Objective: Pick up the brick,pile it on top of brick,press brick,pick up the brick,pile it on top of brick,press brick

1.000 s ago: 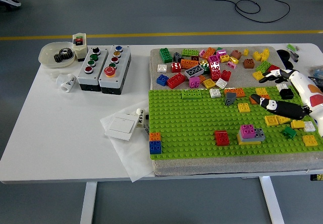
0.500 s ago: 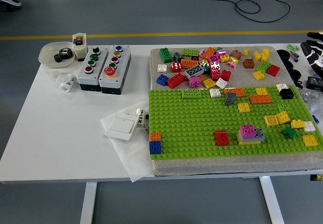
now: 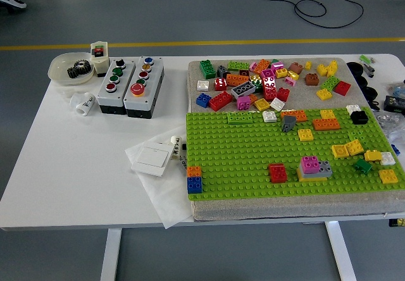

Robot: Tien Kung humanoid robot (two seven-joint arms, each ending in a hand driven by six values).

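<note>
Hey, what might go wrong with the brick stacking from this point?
The loose bricks lie crowded and touching, so picking one may drag its neighbours. The small stack on the green baseplate has a red brick close by, which a pressing hand might bump.

**High head camera took in the whole table**

A single head view looked forward and down from above the white table (image 3: pixel 76 167), whose near edge ran along the bottom. It stood far enough back to hold the green baseplate (image 3: pixel 253 161), the button boxes (image 3: pixel 130 86) and grey floor beyond. No hand appeared, and no second view shared the scene.
</note>
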